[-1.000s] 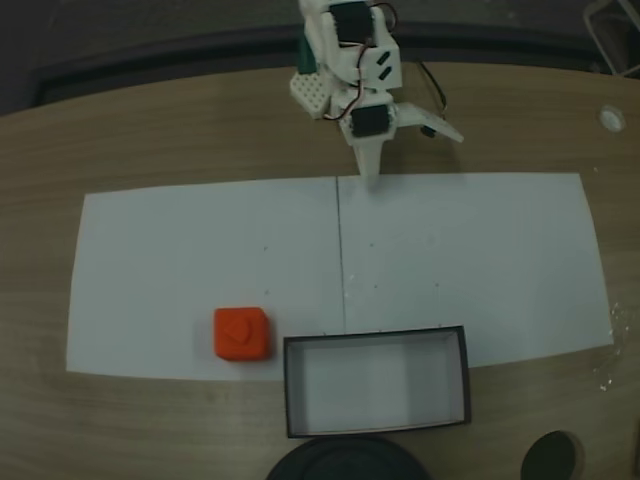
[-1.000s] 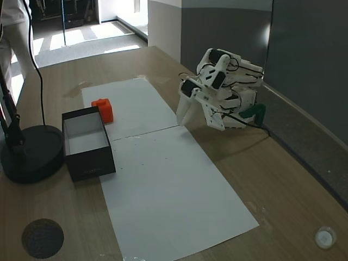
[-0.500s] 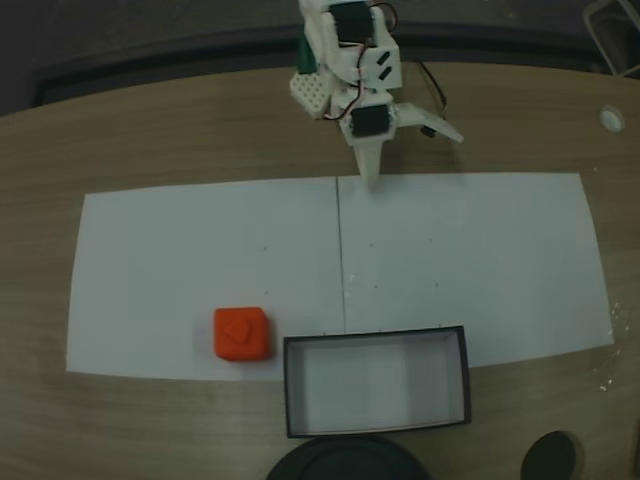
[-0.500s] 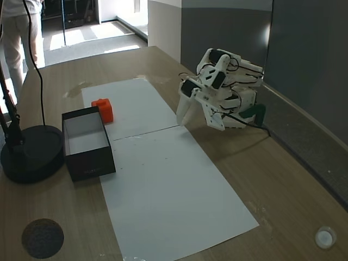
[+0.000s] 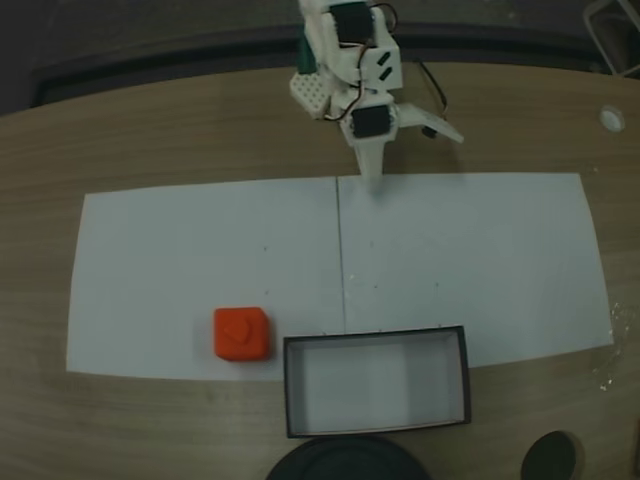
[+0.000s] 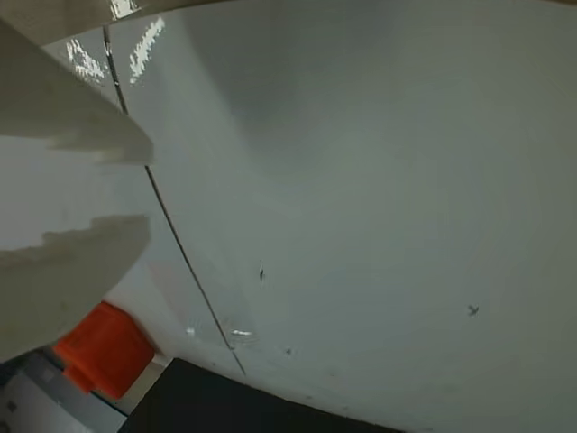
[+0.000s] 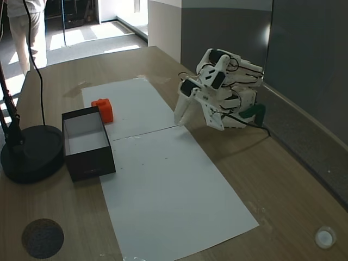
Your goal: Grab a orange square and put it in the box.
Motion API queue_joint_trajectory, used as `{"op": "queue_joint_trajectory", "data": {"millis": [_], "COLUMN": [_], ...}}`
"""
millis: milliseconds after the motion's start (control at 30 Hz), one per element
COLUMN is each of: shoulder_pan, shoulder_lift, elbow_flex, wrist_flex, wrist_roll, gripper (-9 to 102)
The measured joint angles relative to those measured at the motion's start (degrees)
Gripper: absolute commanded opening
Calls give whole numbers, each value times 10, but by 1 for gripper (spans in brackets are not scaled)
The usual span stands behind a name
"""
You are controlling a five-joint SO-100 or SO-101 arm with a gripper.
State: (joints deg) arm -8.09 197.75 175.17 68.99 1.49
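Note:
The orange square (image 5: 241,334) lies on the white paper, just left of the box (image 5: 377,337) in a fixed view, a narrow strip of paper between them. Another fixed view shows the orange square (image 7: 103,108) just beyond the box (image 7: 89,166), whose pale floor is bare. My gripper (image 5: 371,172) hangs at the paper's far edge, well away from both, pointing obliquely down. In the wrist view my gripper (image 6: 149,189) enters from the left, jaws a narrow gap apart with nothing between them. The orange square (image 6: 104,350) shows at the lower left there.
A round black stand base (image 7: 30,152) with an upright pole sits right beside the box. A dark disc (image 7: 42,237) and a small white cap (image 7: 324,237) lie on the wooden table. A person (image 7: 27,22) stands beyond the table's far left corner.
My gripper has opened very slightly. The person in the background has moved. Orange square and box are where they were.

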Motion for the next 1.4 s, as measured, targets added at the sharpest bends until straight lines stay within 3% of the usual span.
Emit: {"op": "queue_joint_trajectory", "data": {"millis": [133, 433, 600, 1033, 1400], "shoulder_pan": [35, 148, 150, 213, 260], "shoulder_lift": [0, -74, -290, -1088, -1328], "elbow_flex": [1, -177, -367, -947, -1197], "wrist_flex": [-50, -66, 2, 229, 258], "wrist_roll": [-14, -50, -50, -69, -89], "gripper": [37, 39, 46, 46, 46]}}
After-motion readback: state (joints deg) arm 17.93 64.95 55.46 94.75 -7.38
